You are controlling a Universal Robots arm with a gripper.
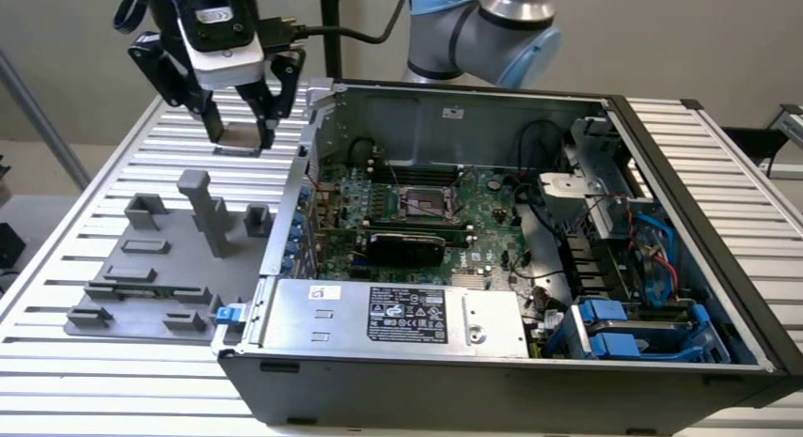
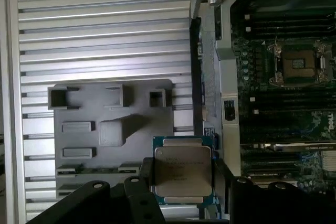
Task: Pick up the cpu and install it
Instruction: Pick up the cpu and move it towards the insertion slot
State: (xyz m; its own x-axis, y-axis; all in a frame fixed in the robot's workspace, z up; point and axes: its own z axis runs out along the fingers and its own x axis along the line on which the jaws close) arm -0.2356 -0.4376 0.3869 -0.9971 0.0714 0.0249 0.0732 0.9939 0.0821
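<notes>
The cpu, a flat square chip with a silver-grey top and green edge, hangs level between the dark fingers of my gripper, which is shut on its two sides. In the exterior view the gripper holds the cpu in the air above the slatted table, behind the grey fixture plate and just outside the computer case's wall at the exterior view's left. The motherboard's open cpu socket lies inside the case, some way from the chip.
The open computer case holds the motherboard, a power supply, cables and blue drive bays. Its upright metal wall stands between gripper and socket. Grey fixture blocks rise from the plate on the slatted table.
</notes>
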